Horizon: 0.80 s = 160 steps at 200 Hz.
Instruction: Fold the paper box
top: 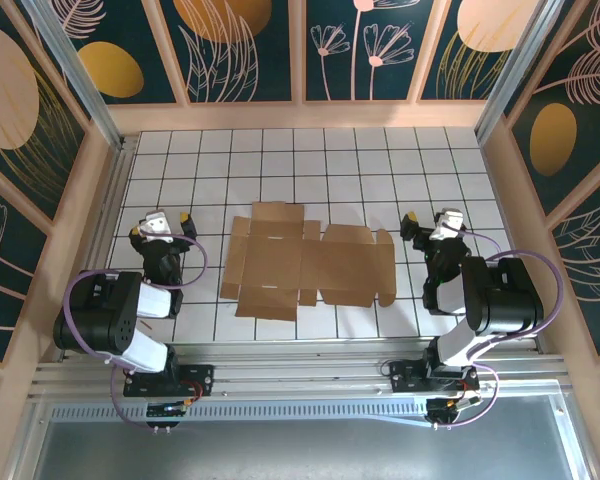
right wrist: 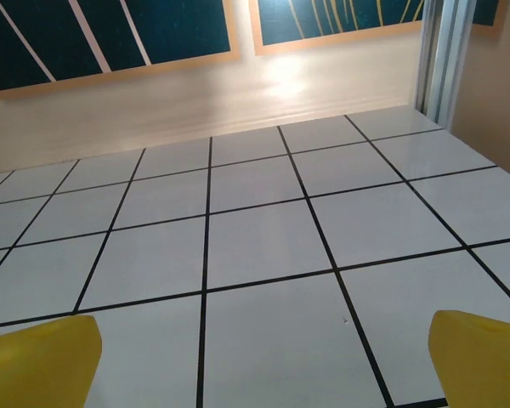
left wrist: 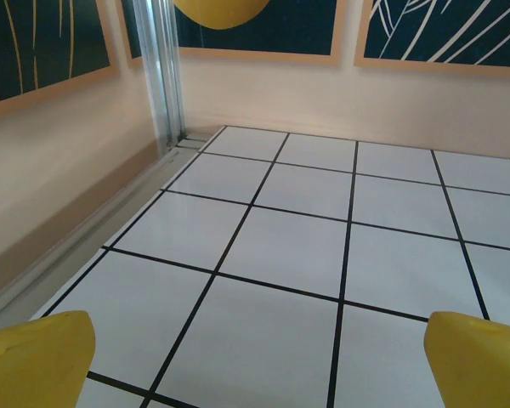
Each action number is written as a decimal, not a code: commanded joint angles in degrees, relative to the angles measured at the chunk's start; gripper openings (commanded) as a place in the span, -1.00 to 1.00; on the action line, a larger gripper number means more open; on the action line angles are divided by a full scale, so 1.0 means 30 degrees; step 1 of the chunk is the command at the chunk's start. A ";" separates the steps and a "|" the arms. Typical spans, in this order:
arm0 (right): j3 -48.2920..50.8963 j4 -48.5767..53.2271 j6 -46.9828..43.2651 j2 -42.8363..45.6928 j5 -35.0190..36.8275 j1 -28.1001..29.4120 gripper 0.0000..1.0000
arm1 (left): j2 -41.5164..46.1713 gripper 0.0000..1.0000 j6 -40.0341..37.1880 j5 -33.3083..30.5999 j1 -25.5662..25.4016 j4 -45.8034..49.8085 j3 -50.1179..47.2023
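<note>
The paper box [top: 305,262] lies flat and unfolded in the middle of the tiled table, a brown die-cut cardboard sheet with flaps on all sides. My left gripper [top: 161,222] hovers to the left of the sheet, apart from it, open with nothing between its yellow fingertips [left wrist: 36,357]. To the right of the sheet, also clear of it, my right gripper [top: 430,221] stands open and empty. Its yellow fingertips [right wrist: 480,357] show at the bottom corners of the right wrist view, over bare tiles.
White tiles with black grid lines [top: 310,160] cover the table. Beige walls with dark floral panels [top: 250,50] enclose the back and sides. Aluminium posts [left wrist: 161,68] stand in the back corners. A metal rail [top: 300,365] runs along the near edge.
</note>
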<state>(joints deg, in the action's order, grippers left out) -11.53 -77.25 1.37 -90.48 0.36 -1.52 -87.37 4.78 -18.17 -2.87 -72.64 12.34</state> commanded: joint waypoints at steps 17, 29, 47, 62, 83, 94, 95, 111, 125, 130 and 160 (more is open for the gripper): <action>-0.0155 -0.0131 -0.0162 0.0166 -0.0319 -0.0082 0.98 | 0.0120 0.98 0.0356 0.0330 0.0182 -0.0542 0.0172; -0.0168 -0.0118 -0.0187 0.0161 -0.0320 -0.0094 0.98 | 0.0120 0.98 0.0351 0.0316 0.0196 -0.0542 0.0166; -0.0198 -0.0101 -0.0223 0.0186 -0.0442 -0.0103 0.99 | 0.0120 0.98 0.0342 0.0316 0.0193 -0.0542 0.0165; -0.0200 -0.0096 -0.0221 0.0171 -0.0442 -0.0106 0.98 | 0.0120 0.98 0.0343 0.0316 0.0196 -0.0543 0.0149; -0.0192 -0.0105 -0.0206 0.0183 -0.0451 -0.0126 0.98 | 0.0149 0.98 0.0320 0.0316 0.0196 -0.0587 0.0135; -0.0172 -0.0120 -0.0208 0.0171 -0.0468 -0.0115 0.98 | 0.0150 0.98 0.0312 0.0314 0.0196 -0.0693 0.0055; -0.0142 -0.0134 -0.0214 0.0165 -0.0470 -0.0112 0.98 | 0.0150 0.98 0.0312 0.0315 0.0196 -0.0705 0.0051; 0.0233 -0.0838 -0.0327 0.0215 -0.0888 -0.0114 0.98 | 0.0485 0.98 0.0035 0.0880 0.0196 -0.0510 0.0025; 0.0786 -0.1660 -0.0316 0.0823 -0.0634 -0.0072 0.98 | 0.1725 0.98 0.0188 0.0448 0.0168 0.0202 -0.0148; 0.0999 -0.1399 -0.0305 0.1422 -0.0363 -0.0035 0.99 | 0.2500 0.98 0.0460 -0.0156 0.0182 0.0843 -0.0157; 0.0911 0.3735 0.0545 0.7959 0.3380 0.1424 0.97 | 0.9522 0.98 0.6958 -0.4399 0.0168 1.1974 0.1643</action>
<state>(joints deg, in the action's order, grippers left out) -8.08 -73.23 1.34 -79.92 1.76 -0.38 -73.28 8.75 -21.43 -2.90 -61.84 12.40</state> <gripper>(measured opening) 0.988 0.990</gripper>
